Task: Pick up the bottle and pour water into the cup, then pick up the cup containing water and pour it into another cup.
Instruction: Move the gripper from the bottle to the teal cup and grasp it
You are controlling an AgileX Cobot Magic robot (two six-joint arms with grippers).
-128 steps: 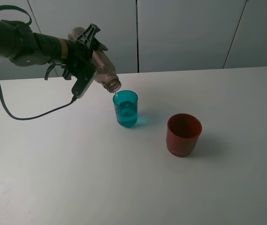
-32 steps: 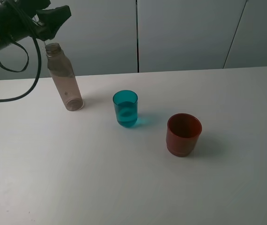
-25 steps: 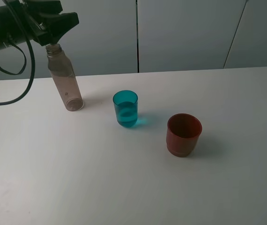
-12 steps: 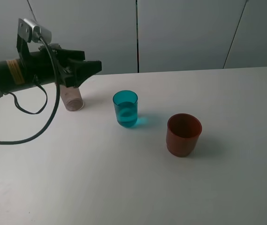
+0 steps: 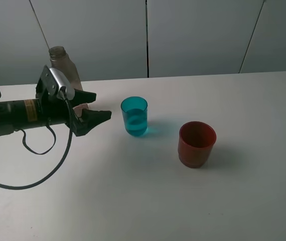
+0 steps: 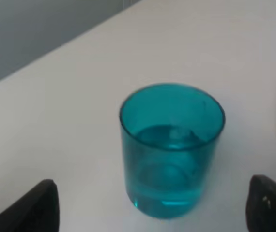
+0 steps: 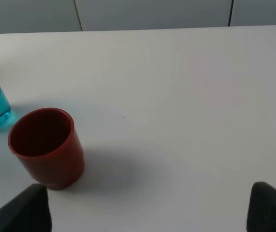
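My left pincer (image 5: 101, 106) stands wide, just short of the cup (image 5: 134, 116), a strip of table (image 5: 133, 201) between; the red cup (image 5: 197, 144) sits apart beyond it.

bottle (image 5: 58, 57) behind left tool (image 5: 101, 104) | left tool left of cup (image 5: 134, 116) | another cup (image 5: 197, 144) right-front of cup
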